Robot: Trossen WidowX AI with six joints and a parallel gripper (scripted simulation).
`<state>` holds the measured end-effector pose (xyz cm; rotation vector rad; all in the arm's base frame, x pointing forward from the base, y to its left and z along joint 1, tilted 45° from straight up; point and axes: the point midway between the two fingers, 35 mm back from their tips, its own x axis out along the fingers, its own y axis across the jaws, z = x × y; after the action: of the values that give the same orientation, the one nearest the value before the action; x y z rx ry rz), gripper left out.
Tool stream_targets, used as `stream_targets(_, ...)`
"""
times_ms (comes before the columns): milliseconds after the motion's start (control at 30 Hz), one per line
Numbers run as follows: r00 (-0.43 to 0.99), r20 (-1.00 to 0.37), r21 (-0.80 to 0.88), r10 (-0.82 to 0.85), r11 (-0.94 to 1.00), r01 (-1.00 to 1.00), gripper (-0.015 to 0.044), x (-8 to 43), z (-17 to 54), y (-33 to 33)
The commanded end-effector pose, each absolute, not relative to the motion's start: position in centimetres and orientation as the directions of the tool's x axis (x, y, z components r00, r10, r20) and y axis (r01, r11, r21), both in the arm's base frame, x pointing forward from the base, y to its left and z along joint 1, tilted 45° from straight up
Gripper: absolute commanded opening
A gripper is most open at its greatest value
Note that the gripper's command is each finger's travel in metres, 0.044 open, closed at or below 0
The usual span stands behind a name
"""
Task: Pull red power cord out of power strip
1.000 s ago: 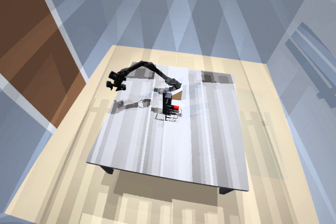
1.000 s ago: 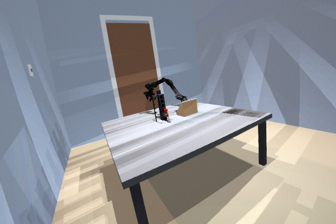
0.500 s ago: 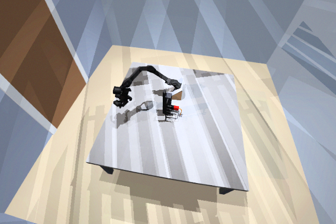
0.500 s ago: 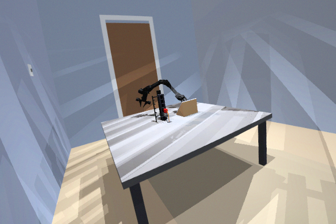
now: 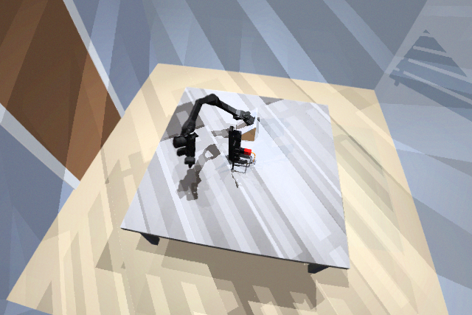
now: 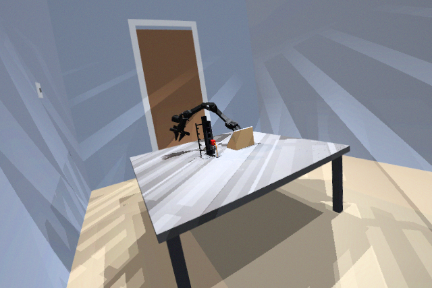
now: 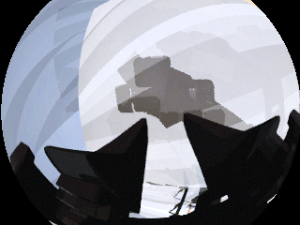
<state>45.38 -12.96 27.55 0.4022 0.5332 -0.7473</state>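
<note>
Now, the top view: the hand hangs left of centre, above the tabletop and well apart from the black power strip, which stands upright like a little tower. The red plug sits on the strip's right-hand face, the far side from the hand, with its cord looping down just below it. It looks seated, so the unplugging is not yet done.

Over to the exterior view: the hand is on the left of the strip, fingers pointing down, and a thin wire rack stands between the two. The plug shows low on the strip, and a tan wedge sits to the right.

From the wrist view, the two dark fingers are partly drawn in with a visible gap and nothing pinched; pale tabletop and the arm's shadow lie beyond, with some thin dark bars low between the fingers.

The step in hand, I judge, is the approach. To do it well, travel over or around the rack, spread the fingers wider than the plug, square them to its sides, then pull straight out along the prongs so the strip does not topple.
</note>
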Motion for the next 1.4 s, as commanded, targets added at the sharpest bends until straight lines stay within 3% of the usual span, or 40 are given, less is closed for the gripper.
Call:
stream_targets(0, 0.602, -0.631, 0.035, -0.489, 0.758, 0.651, 0.0160, 46.1, 24.8, -9.8)
stream_targets(467, 0.555, -0.766, -0.351, -0.325, 0.934, 0.063, 0.0160, 44.9, 15.5, 4.8)
stream_targets(900, 0.452, -0.843, -0.526, -0.292, 0.625, -0.577, 0.0160, 37.6, 5.6, 16.8)
stream_targets(1100, 0.343, -0.849, -0.490, -0.402, 0.353, -0.797, 0.0160, 33.0, 1.9, 16.5)
stream_targets(1267, 0.207, -0.765, -0.230, -0.610, -0.041, -0.972, 0.0160, 26.9, -0.4, 13.3)
stream_targets(1367, 0.178, -0.719, -0.104, -0.672, -0.149, -0.983, 0.0160, 25.2, -0.6, 12.2)
